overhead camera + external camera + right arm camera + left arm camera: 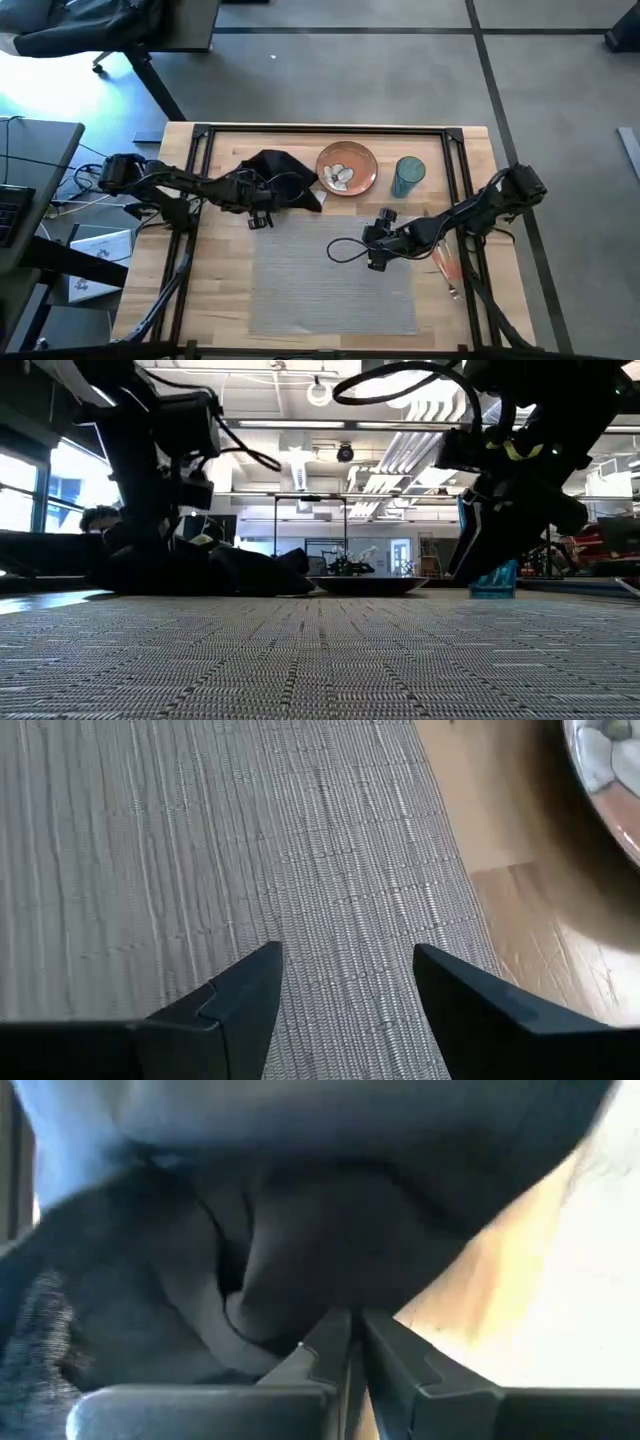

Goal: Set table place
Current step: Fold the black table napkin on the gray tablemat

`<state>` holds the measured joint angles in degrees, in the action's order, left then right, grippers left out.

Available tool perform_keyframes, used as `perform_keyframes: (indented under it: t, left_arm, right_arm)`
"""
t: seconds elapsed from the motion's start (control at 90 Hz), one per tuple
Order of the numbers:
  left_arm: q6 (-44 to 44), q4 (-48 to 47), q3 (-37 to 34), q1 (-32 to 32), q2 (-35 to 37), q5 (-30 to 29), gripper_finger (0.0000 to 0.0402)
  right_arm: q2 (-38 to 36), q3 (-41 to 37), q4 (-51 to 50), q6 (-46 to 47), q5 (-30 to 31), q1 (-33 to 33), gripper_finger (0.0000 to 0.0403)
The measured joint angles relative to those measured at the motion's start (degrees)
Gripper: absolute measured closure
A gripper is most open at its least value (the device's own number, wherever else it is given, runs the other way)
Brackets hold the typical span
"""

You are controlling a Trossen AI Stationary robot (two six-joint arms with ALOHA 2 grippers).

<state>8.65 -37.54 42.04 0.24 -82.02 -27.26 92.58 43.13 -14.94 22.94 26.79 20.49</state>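
Observation:
The grey woven placemat (330,285) lies flat on the middle of the wooden table (225,310). Behind it, the black napkin (283,177) lies bunched on the table, left of the orange-brown plate (347,167). My left gripper (268,203) is low at the napkin's near left side, shut on its cloth (250,1295). My right gripper (378,247) hovers open over the placemat's far right part (300,850), with nothing between its fingers (250,995). Orange-handled cutlery (447,265) lies on the table right of the placemat. My left gripper has its two fingers (325,1345) closed together at a fold on the napkin's near side (268,1330). It comes in pointing steeply down from the table's left. How much cloth sits between the fingertips is hidden by the fingers. The napkin rests slack on the table.
A blue cup (408,176) stands right of the plate, close behind my right arm. Black frame rails (330,131) run along the table's far edge and down both sides. The plate's rim (610,780) shows just beyond the placemat's corner.

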Motion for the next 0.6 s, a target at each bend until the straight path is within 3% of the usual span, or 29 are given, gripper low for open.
perform_keyframes:
  t: [0.322,0.444,0.6]
  left_arm:
    - [7.7,-13.0,16.8,-13.5,0.8,1.1,0.0401]
    - [8.7,-14.0,16.2,-15.3,0.7,-1.8,0.0395]
    - [6.3,-3.8,10.9,-13.3,0.7,2.4,0.0358]
  right_arm:
    - [0.0,0.0,16.3,-12.8,0.8,-0.4,0.0190]
    - [0.0,0.1,22.9,-17.1,0.8,-0.9,0.0190]
    - [0.0,0.1,23.6,-14.4,0.9,-2.1,0.0190]
